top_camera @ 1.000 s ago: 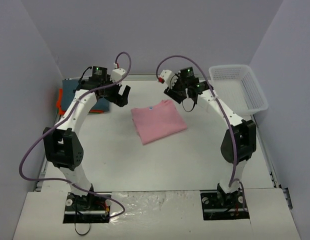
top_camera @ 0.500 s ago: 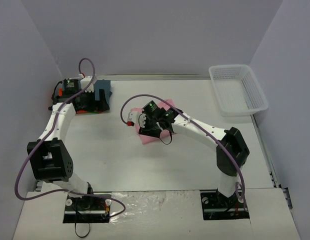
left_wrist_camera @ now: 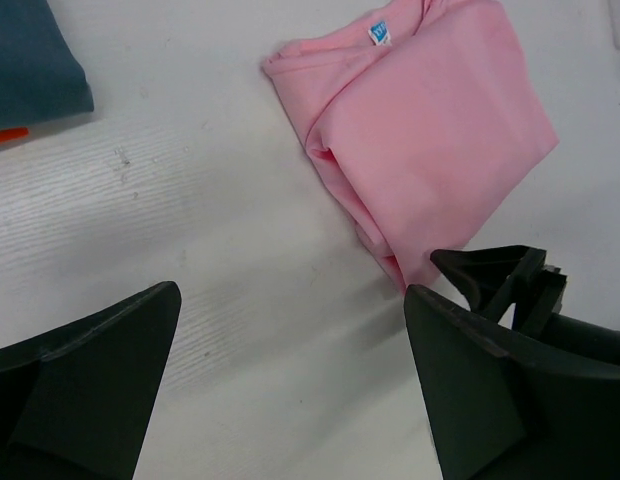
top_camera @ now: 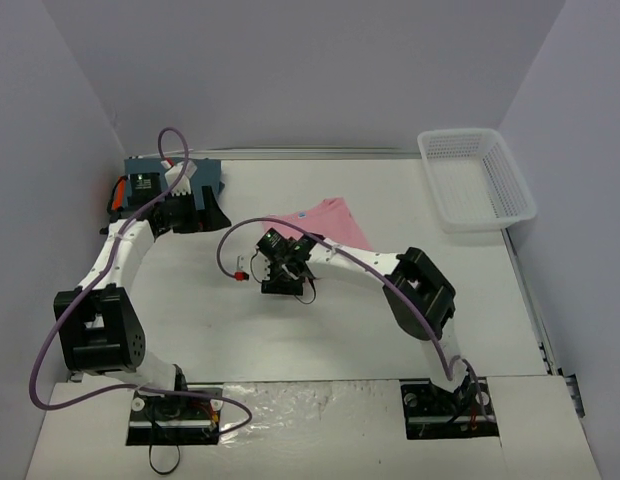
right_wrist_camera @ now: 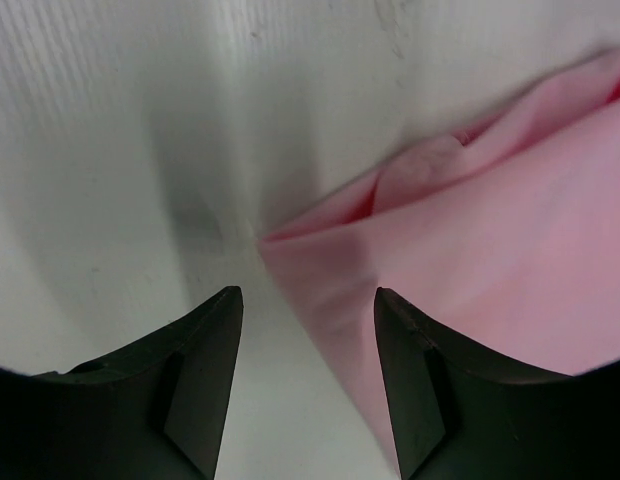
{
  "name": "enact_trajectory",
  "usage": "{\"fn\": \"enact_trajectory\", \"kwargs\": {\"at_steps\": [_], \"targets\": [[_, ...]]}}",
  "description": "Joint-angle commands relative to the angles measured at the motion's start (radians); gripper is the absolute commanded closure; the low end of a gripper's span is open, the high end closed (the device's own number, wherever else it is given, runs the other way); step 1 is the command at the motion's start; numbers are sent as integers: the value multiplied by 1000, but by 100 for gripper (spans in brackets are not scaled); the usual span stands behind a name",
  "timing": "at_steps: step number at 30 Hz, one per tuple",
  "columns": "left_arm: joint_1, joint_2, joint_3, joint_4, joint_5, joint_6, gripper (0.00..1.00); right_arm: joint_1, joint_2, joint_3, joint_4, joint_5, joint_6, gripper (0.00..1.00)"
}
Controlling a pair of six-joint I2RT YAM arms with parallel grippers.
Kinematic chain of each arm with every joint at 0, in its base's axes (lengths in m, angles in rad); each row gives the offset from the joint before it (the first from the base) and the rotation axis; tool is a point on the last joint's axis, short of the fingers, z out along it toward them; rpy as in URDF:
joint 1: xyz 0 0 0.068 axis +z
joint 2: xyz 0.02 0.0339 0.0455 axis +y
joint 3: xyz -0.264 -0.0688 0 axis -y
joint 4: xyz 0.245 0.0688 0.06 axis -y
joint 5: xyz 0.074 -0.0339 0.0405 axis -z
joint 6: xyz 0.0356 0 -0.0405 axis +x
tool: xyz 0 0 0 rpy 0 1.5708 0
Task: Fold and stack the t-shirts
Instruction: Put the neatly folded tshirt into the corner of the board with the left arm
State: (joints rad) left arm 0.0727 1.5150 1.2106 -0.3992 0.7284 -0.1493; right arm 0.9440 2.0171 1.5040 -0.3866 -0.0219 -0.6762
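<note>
In the top view the right gripper covers the near corner of the pink t-shirt. The left arm hides much of the blue-grey t-shirt, and the orange t-shirt shows only as a sliver. The left wrist view cuts the blue-grey t-shirt off at its top-left corner. In the right wrist view the pink cloth runs off the right edge, its nearest fold blurred.

Light even and diffuse, glare only at the table's front edge. Top view sharp, shadows faint. Right wrist view soft: shirt edge blurred, grey shadow on table ahead of dark fingers
</note>
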Motion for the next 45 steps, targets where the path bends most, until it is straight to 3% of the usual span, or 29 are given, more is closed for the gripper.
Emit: {"fn": "enact_trajectory", "kwargs": {"at_steps": [1, 5, 8, 9, 10, 12, 21, 29, 41, 45], "targets": [[15, -73, -25, 62, 25, -30, 6, 25, 57, 62, -21, 16, 15, 49], [19, -98, -46, 72, 6, -22, 6, 38, 117, 104, -21, 17, 24, 50], [19, -102, -52, 71, -3, -19, 6, 42, 153, 124, -18, 57, 30, 58], [21, -104, -55, 71, -6, -18, 6, 42, 161, 127, -14, 72, 33, 63], [21, -108, -62, 72, -6, -19, 6, 42, 172, 131, -5, 101, 38, 85], [22, -114, -78, 88, -4, -24, 6, 41, 180, 136, 6, 125, 41, 100], [44, -121, -154, 232, 118, -174, 6, 38, 155, 237, -38, 194, 30, 100], [45, -9, -266, 577, 261, -499, 6, 39, 121, 332, -97, 211, 21, 100], [-66, 189, -299, 698, 206, -703, 6, 38, 137, 355, -121, 231, 7, 100], [-151, 231, -309, 735, 178, -745, 6, 38, 131, 366, -130, 244, 6, 100]]}}
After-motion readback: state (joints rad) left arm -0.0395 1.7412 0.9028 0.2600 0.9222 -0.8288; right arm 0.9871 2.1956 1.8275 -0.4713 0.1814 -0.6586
